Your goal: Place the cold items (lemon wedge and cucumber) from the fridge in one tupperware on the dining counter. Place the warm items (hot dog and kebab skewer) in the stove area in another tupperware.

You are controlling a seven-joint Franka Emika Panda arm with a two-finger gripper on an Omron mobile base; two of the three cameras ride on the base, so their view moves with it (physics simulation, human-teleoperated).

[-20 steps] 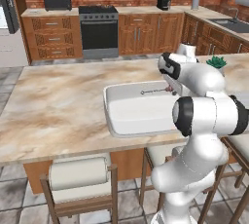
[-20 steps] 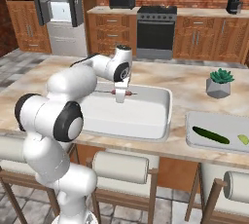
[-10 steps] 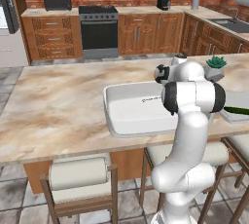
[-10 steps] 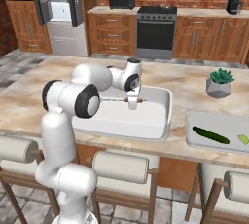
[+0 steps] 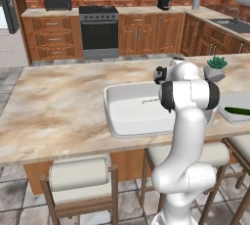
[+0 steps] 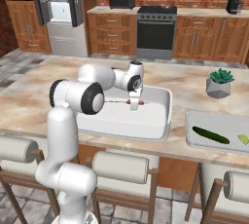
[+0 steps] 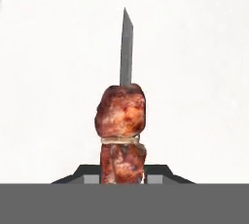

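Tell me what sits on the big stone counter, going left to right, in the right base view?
White tupperware with the kebab skewer over it → potted succulent → second white container holding the cucumber → lemon wedge.

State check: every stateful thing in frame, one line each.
kebab skewer: between the hand's finger tips, over the white tupperware
hand: pointing down inside the white tupperware; gripping the kebab skewer
white tupperware: on the dining counter, no lid
second tupperware: holds cucumber and lemon wedge, both lying flat
fridge: doors open
oven: door shut
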